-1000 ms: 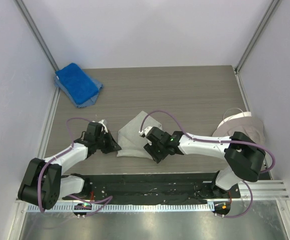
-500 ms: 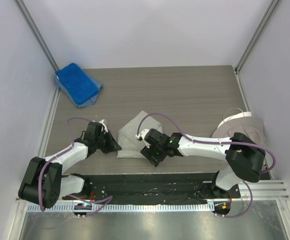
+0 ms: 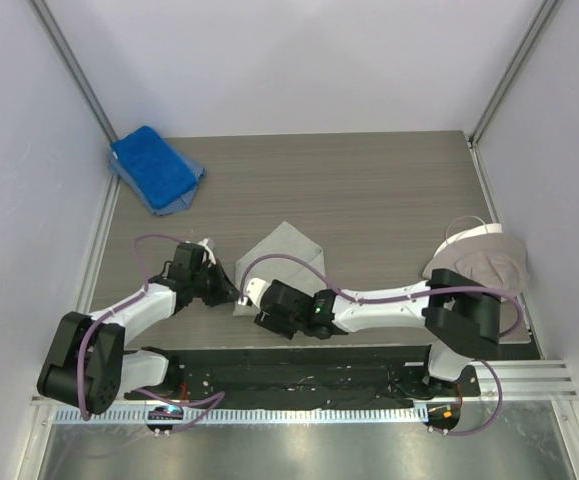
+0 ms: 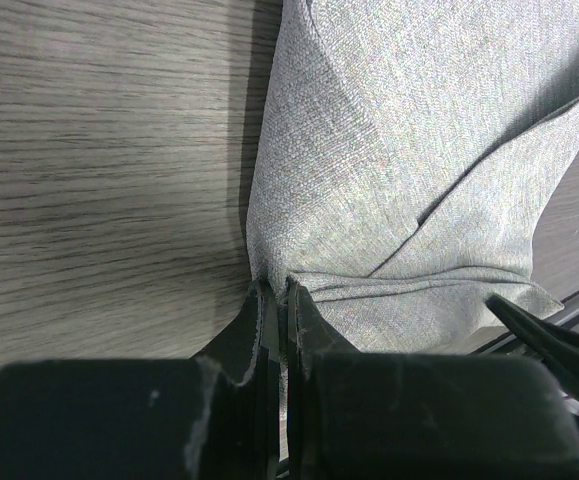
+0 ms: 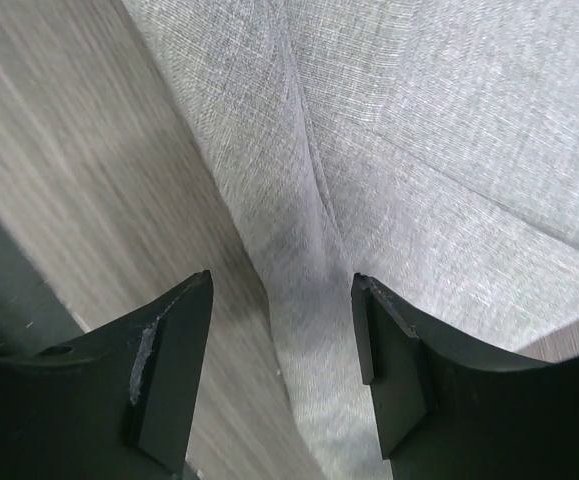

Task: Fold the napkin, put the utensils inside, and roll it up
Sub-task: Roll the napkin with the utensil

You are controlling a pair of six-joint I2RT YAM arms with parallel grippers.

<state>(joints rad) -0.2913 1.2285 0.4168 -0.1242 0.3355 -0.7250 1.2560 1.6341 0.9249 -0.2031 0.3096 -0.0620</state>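
The light grey napkin (image 3: 287, 252) lies folded into a rough five-sided shape near the table's front centre. My left gripper (image 3: 232, 293) is shut on its near left corner, and in the left wrist view the cloth (image 4: 399, 150) runs out from between the closed fingertips (image 4: 277, 290). My right gripper (image 3: 259, 301) hovers open just right of that corner. In the right wrist view its fingers straddle a raised fold of the napkin (image 5: 419, 130) without touching it (image 5: 284, 290). The utensils are out of view.
A bright blue towel (image 3: 156, 165) lies at the back left by the wall. A beige-grey cloth with a white edge (image 3: 484, 262) sits at the right edge. The black base rail (image 3: 299, 368) runs along the front, close in front of both grippers.
My right gripper has slid left along the napkin's near edge, close to the left gripper, and its jaws stand wider. The left gripper has kept its grip and place.
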